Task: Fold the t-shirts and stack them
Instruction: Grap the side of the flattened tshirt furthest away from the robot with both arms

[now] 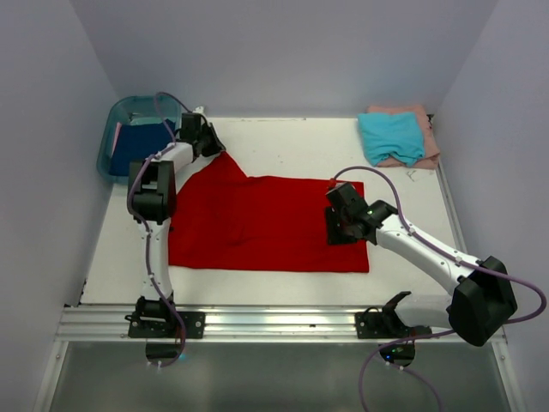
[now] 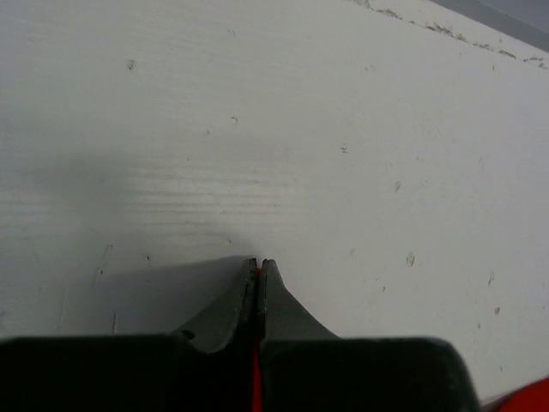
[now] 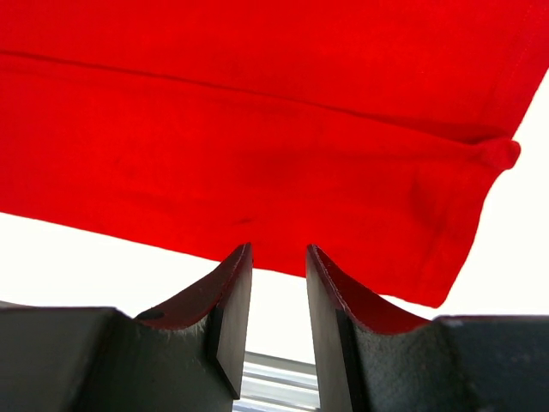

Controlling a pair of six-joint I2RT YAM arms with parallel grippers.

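Red shirt (image 1: 266, 223) lies flat mid-desk (image 1: 292, 142), with its far-left corner pulled out to a point. The left jaws are closed on that corner, and the wrist view shows a red sliver pinched between them. This is judged a hold to tension or lift the cloth for a fold. The right jaws stand narrowly apart, gripping nothing, well above the shirt's right part and apparently poised to take it. The tub (image 1: 107, 146) at far left contains a dark blue shirt (image 1: 141, 142), with a pink strip beside it that shows too little to identify. At far right a folded teal shirt (image 1: 390, 137) rests on a pink shirt (image 1: 431, 142), so a stack is started. The red shirt is only partly folded.
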